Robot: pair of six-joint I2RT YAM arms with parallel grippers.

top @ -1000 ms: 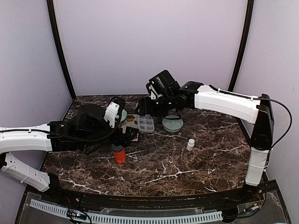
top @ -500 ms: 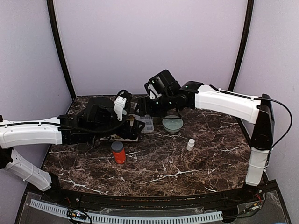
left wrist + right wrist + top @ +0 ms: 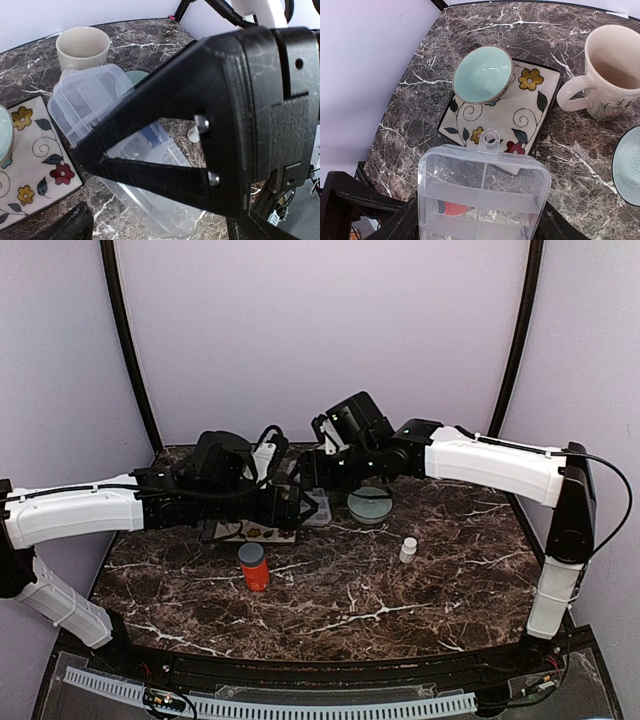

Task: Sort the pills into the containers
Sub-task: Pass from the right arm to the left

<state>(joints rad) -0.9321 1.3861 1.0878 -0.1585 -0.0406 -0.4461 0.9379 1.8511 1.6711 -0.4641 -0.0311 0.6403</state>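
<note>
From above, the left hand (image 3: 293,508) and its arm cover most of the pill box (image 3: 320,508) and the floral tile (image 3: 255,532) beside it; at the left wrist, a black finger (image 3: 225,100) blocks the box's middle; at the right wrist, the box's near end and the right hand (image 3: 479,223) clamped on it run off the lower edge; any pills inside the box are too blurred to tell.

Both arms are stretched out low toward the far middle of the table. The left arm (image 3: 75,515) comes in from the left and its left gripper (image 3: 296,508) has the jaws spread wide, holding nothing. The right arm (image 3: 490,462) reaches across from the right, and the right gripper (image 3: 479,220) is clamped on the sides of the clear pill box (image 3: 485,180).
</note>
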